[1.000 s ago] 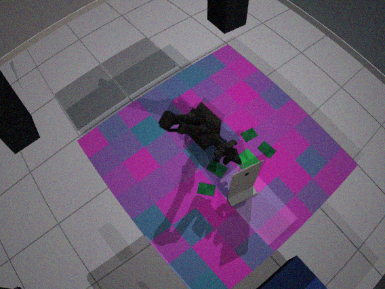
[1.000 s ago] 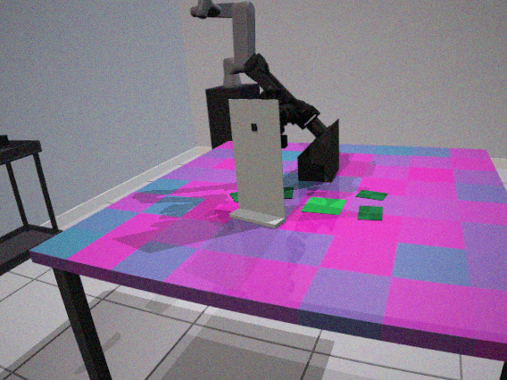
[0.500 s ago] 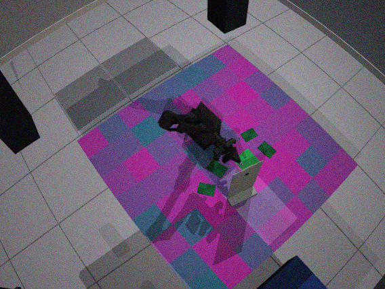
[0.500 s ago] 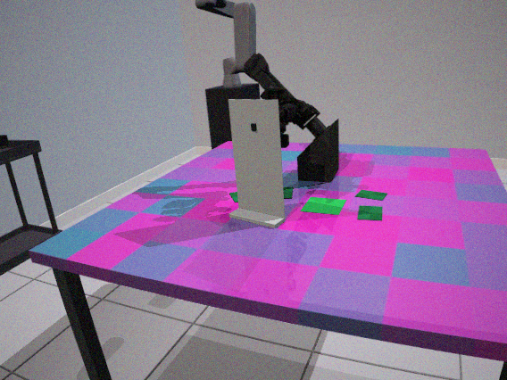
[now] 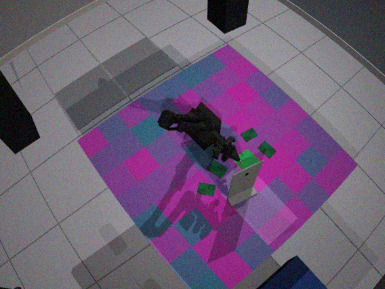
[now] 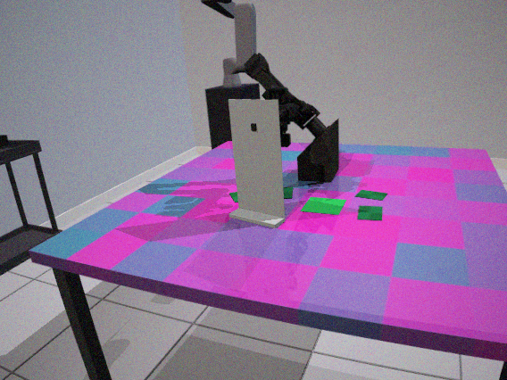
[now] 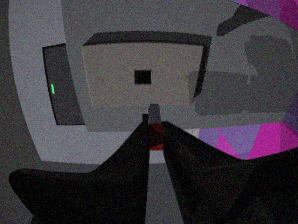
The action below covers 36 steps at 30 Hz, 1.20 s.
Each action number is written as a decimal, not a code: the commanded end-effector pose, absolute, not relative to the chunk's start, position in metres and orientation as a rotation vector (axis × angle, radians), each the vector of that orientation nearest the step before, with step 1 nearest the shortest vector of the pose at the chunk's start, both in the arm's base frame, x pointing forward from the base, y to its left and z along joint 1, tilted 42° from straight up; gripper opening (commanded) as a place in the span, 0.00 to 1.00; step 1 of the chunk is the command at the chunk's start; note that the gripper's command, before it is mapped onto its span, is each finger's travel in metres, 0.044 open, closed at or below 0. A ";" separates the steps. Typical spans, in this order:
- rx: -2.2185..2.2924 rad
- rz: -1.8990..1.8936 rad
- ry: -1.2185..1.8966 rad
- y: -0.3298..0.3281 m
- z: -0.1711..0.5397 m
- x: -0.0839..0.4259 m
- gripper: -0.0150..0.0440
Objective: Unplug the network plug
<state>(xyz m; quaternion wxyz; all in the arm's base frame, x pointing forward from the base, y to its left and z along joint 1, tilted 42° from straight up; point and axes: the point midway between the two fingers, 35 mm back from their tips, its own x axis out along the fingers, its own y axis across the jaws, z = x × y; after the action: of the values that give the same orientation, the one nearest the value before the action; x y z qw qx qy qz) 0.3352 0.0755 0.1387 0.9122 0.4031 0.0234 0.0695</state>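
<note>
The upright grey panel (image 5: 242,188) (image 6: 259,169) (image 7: 113,106) stands on the chequered table (image 5: 142,163) (image 6: 357,263). Its socket (image 5: 246,174) (image 6: 253,127) (image 7: 141,76) shows as a small dark square hole. My gripper (image 5: 234,155) (image 6: 319,152) (image 7: 154,128) is a short way back from the panel's face and is shut on the plug (image 7: 154,135). The plug is a small reddish piece that I see only in the wrist view, clear of the socket. The marked square, a bright green patch (image 5: 250,157) (image 6: 323,205), lies on the table beside the panel, just under my gripper.
Several darker green patches (image 5: 249,134) (image 5: 217,168) (image 6: 369,212) lie around the panel. The arm's dark base block (image 5: 228,13) (image 6: 219,111) stands on the table, well in from the far edge. A dark trolley (image 6: 18,196) stands off the table's left side.
</note>
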 end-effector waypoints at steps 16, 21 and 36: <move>0.833 0.143 0.048 0.091 0.153 0.326 0.25; 0.834 0.143 0.048 0.098 0.160 0.321 0.25; 0.838 0.142 0.049 0.115 0.180 0.304 0.25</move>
<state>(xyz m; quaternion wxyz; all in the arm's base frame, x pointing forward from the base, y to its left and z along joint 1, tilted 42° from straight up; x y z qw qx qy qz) 0.3068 0.1120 0.1743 0.9122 0.4032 0.0268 0.0681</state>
